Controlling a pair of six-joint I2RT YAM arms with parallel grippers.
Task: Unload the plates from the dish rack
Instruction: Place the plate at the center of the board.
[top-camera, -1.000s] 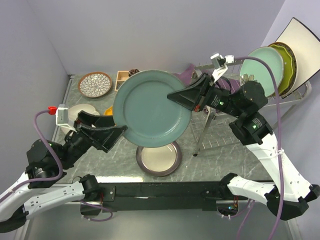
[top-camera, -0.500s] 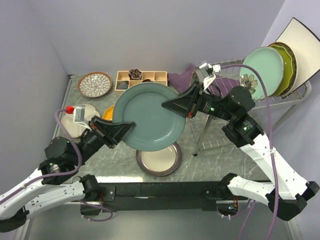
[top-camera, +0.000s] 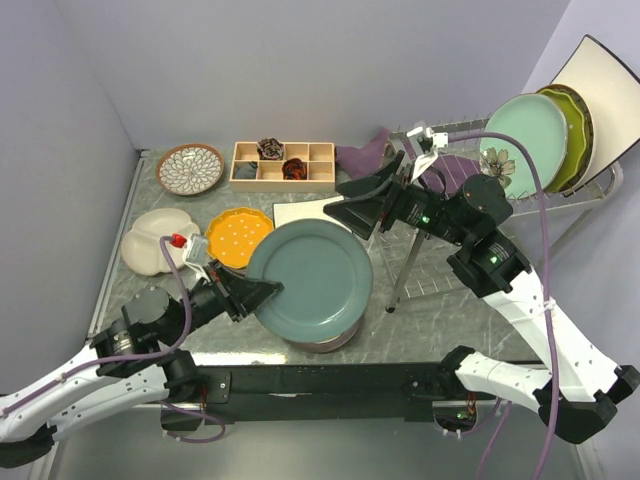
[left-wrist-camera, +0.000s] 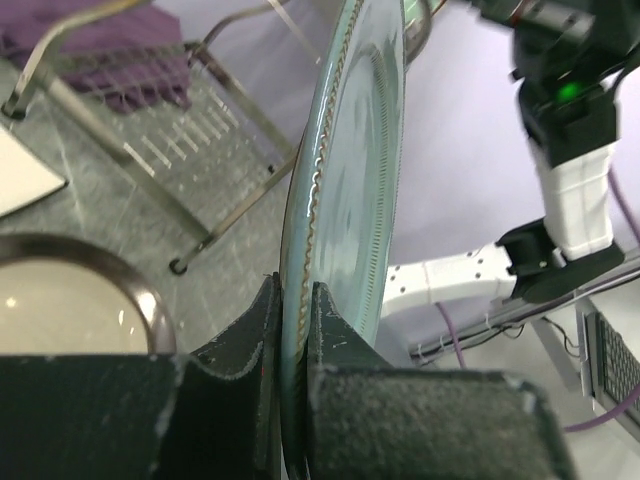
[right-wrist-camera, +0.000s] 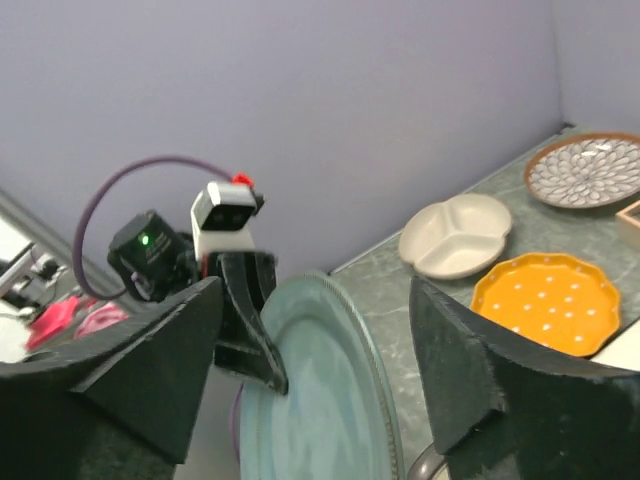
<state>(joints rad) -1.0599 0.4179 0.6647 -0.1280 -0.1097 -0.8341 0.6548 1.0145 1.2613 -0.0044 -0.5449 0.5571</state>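
Note:
A teal plate (top-camera: 312, 280) hangs tilted above the table, and my left gripper (top-camera: 262, 293) is shut on its left rim. In the left wrist view the plate's rim (left-wrist-camera: 345, 200) runs up from between the pinching jaws of the left gripper (left-wrist-camera: 292, 310). My right gripper (top-camera: 350, 205) is open, behind the plate and apart from it. The right wrist view shows the teal plate (right-wrist-camera: 310, 400) below the wide-spread right gripper (right-wrist-camera: 315, 290). The dish rack (top-camera: 430, 285) at the right still carries a pale green plate (top-camera: 525, 140), a yellow-green plate (top-camera: 578, 130) and a white square plate (top-camera: 610, 95).
On the table lie a petal-patterned plate (top-camera: 190, 168), a cream divided plate (top-camera: 158, 242), an orange scalloped plate (top-camera: 238, 236) and a white square plate (top-camera: 298, 212). A brown-rimmed plate (top-camera: 322, 343) lies under the teal one. A wooden compartment tray (top-camera: 283, 163) and purple cloth (top-camera: 365, 155) are at the back.
My left gripper shut on the teal plate's rim, then my right gripper let go and opened. The plate went down and toward the near edge, over the brown-rimmed plate.

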